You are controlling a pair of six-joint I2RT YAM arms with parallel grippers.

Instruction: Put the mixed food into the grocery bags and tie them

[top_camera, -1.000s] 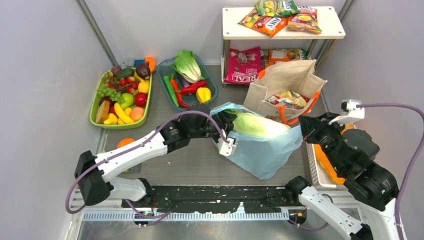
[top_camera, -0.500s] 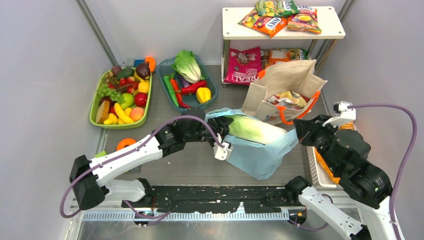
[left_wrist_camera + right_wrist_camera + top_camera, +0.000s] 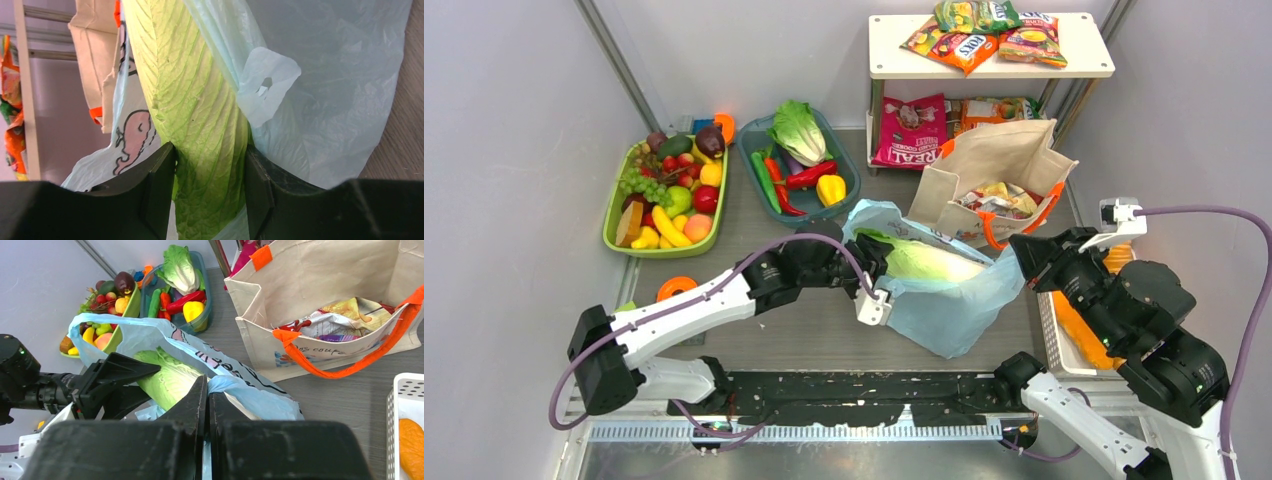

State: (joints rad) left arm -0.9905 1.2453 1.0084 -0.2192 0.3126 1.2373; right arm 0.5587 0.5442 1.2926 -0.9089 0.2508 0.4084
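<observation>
Left wrist view — the left end effector, jaws part-open, clamps the long pale-green cabbage, whose far end lies in the mouth of the light-blue plastic bag. The right end effector, fingers nearly touching, pinches the bag's rim, near the canvas tote.

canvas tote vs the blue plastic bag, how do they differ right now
The canvas tote stands stiff and unaided; the blue plastic bag sags, its rim pinched by the right gripper. The tote holds snack packets; the plastic bag has a cabbage, gripped by the left gripper, partly in its mouth. Both are open and untied.
</observation>
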